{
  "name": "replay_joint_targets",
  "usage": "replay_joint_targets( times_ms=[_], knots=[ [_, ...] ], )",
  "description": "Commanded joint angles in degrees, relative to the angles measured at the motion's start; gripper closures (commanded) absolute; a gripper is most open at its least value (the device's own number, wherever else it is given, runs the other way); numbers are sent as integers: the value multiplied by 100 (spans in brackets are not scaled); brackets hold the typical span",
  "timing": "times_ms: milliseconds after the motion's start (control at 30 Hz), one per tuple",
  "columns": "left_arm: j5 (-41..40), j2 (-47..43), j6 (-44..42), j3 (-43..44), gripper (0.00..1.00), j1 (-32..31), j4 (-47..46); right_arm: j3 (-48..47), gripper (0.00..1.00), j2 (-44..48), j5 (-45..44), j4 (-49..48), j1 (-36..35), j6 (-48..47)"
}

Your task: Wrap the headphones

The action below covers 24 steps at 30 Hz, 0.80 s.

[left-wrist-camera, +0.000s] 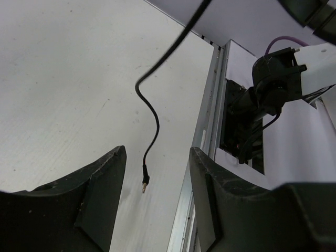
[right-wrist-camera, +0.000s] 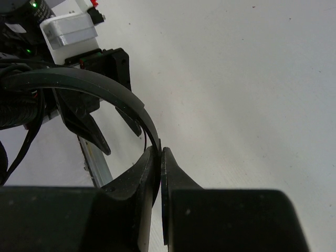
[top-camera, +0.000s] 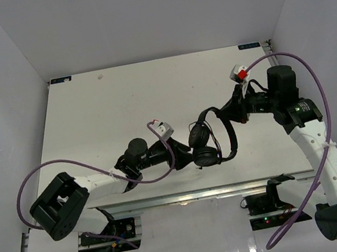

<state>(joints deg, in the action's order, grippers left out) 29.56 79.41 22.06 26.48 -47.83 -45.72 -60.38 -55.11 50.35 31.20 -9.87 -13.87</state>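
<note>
Left wrist view: the left pincer [left-wrist-camera: 157, 157] stands wide, 2 jaws empty, the cord [left-wrist-camera: 155, 123] dangling loose just beyond them, its plug [left-wrist-camera: 145, 184] over the table [left-wrist-camera: 63, 79]. The right pincer [right-wrist-camera: 160, 157] is clamped on the band [right-wrist-camera: 100, 83] of the headphones [top-camera: 198, 136], held high over the table. Best take the cord close to the plug, then wind it taut round the band.
</note>
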Motion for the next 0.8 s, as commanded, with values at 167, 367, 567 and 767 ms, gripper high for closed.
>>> replay_joint_targets(
  times_ms=[167, 367, 567, 767],
  knots=[
    [-185, 824, 439, -440, 28, -171, -1772, -251, 92, -120, 247, -257, -22, 477],
    [-794, 1350, 26, 76, 24, -482, -1536, -229, 92, -158, 256, -299, -6, 526],
    [-2060, 1520, -520, 334, 35, -740, -1262, -209, 92, -133, 283, -299, -6, 541],
    [-1827, 1087, -881, 153, 33, -973, -1186, -185, 92, -134, 283, -305, -6, 505]
  ],
)
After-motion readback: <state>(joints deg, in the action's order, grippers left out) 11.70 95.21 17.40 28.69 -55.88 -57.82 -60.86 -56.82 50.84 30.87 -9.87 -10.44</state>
